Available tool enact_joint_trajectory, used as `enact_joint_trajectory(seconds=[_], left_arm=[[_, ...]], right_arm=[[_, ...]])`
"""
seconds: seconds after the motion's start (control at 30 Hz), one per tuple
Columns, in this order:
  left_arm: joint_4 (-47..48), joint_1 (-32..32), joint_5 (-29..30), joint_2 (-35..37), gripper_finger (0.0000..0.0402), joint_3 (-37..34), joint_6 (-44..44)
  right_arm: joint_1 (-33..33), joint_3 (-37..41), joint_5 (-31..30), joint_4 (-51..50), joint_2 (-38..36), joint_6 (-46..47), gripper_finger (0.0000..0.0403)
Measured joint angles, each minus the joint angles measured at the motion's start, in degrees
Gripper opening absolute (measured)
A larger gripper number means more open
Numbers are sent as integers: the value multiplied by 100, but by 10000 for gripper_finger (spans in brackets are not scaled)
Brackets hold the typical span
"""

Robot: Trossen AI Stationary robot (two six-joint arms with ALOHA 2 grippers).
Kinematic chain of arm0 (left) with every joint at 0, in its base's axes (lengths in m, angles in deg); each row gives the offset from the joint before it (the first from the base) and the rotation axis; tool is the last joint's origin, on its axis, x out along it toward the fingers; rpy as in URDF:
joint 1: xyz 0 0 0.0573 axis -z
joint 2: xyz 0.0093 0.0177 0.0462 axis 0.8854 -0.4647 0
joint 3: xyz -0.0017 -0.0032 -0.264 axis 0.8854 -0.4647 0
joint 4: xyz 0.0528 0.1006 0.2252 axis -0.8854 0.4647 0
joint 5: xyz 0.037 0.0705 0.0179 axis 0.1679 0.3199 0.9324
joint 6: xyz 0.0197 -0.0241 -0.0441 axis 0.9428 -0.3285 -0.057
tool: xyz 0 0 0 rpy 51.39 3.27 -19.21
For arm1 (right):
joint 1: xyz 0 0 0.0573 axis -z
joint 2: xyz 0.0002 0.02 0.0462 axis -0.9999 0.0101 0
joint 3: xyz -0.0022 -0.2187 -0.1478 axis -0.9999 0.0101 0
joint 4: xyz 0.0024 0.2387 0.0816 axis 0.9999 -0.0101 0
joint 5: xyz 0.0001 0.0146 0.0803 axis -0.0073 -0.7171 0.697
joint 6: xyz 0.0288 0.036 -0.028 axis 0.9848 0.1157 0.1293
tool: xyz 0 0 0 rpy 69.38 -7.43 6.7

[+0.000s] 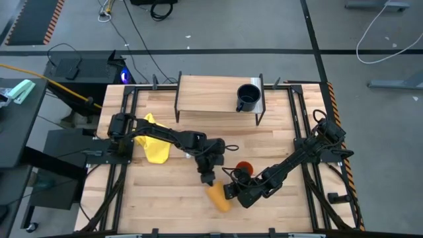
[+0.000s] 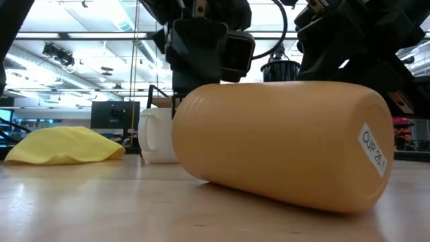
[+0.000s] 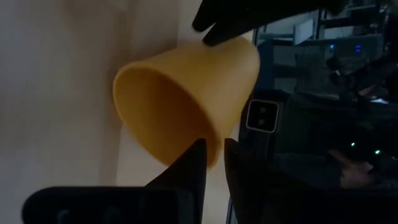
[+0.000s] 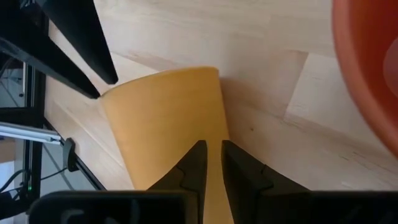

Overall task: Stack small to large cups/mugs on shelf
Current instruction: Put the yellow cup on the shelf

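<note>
From above, the yellow-orange cup [image 1: 219, 197] lies on its side on the table [image 1: 158, 198], toward 6 o'clock of the tabletop, with the left gripper [image 1: 206, 178] at its 11 o'clock and the right gripper [image 1: 229, 192] just at its 3 o'clock; the smaller orange-red cup [image 1: 244, 166] sits near, at the cup's 1 o'clock. The dark navy-black handled mug [image 1: 248, 97] stands on the shelf [image 1: 205, 92] at the table's 12 o'clock, and the yellow cloth [image 1: 154, 144] lies at 9 o'clock. The level view adds what that one hides: the white handled mug [image 2: 158, 135] stands beyond the fallen yellow-orange cup [image 2: 282, 138], whose base carries a small label [image 2: 375, 149], and the yellow cloth [image 2: 64, 145] is heaped at 9 o'clock. The left wrist view looks into the yellow-orange cup [image 3: 186, 93], with the left gripper [image 3: 214, 158] slightly open at the cup's rim, not yet closed on it. The right wrist view shows the right gripper [image 4: 213, 163] with fingers nearly pressed together over the yellow-orange cup [image 4: 165, 118]; whether they touch it I cannot tell. The smaller orange-red cup [image 4: 370, 68] fills that picture's edge.
</note>
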Motion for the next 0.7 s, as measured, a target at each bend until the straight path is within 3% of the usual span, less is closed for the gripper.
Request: enact_joint_trajectory(seconds=[0.7], left_arm=[[-183, 43, -182, 2, 60, 0, -189]], right_arm=[[0, 0, 0, 2, 0, 2, 55]])
